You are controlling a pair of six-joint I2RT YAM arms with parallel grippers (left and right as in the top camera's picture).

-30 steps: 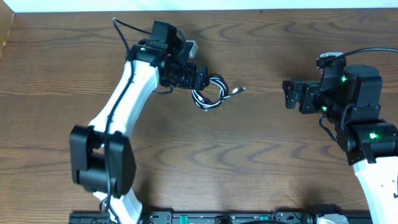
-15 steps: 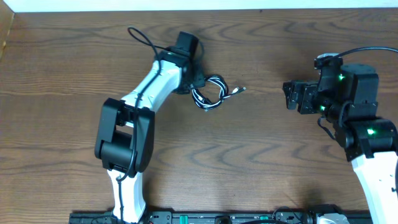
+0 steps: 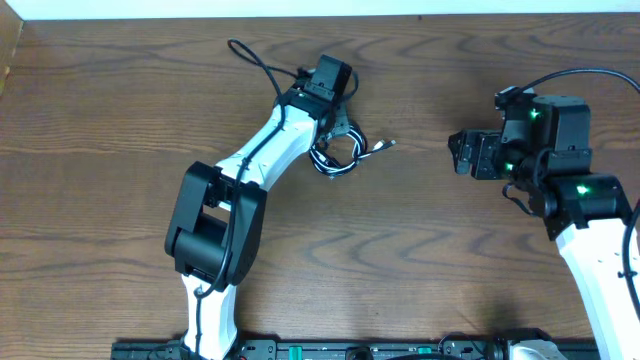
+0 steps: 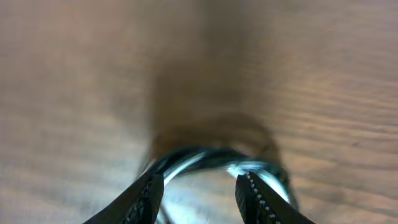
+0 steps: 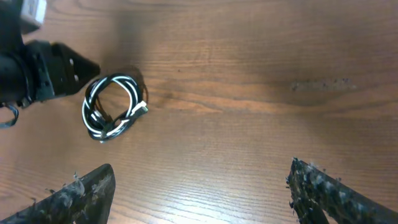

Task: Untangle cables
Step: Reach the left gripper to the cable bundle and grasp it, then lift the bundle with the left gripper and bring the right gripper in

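**A:** Where are the cables [image 3: 338, 153]?

**B:** From overhead they lie as one small black-and-white coil on the counter [image 3: 110, 170], near the middle and toward the far edge. Two plug ends stick out to the right. The left pincer [image 3: 337, 128] reaches onto the coil's far side, but the arm's own body covers its tips in that view.

**A:** Does the left wrist camera help?

**B:** Somewhat. It shows both fingertips [image 4: 148, 190] with a moderate gap between them. An arc of the cables [image 4: 214, 158] runs across from one tip to the other. The picture is blurred and the lower part of the coil is cut off. I cannot tell whether the strands are pinched or merely touched.

**A:** And the right wrist camera?

**B:** It sees the whole coil [image 5: 112, 107] from afar, a loose ring with pale plugs on its right side. The dark tip of the left pincer [image 5: 90, 67] touches the ring's upper-left edge. The ring is too small there to tell how many cords make it up.

**A:** What about the right pincer [image 3: 464, 152]?

**B:** Overhead it hangs at the right of the counter, well apart from the coil and pointing toward it. Its own camera shows its two fingers [image 5: 87, 190] spread wide at the bottom corners. Only bare wood lies between them, and it holds nothing. The frame cuts off their roots.
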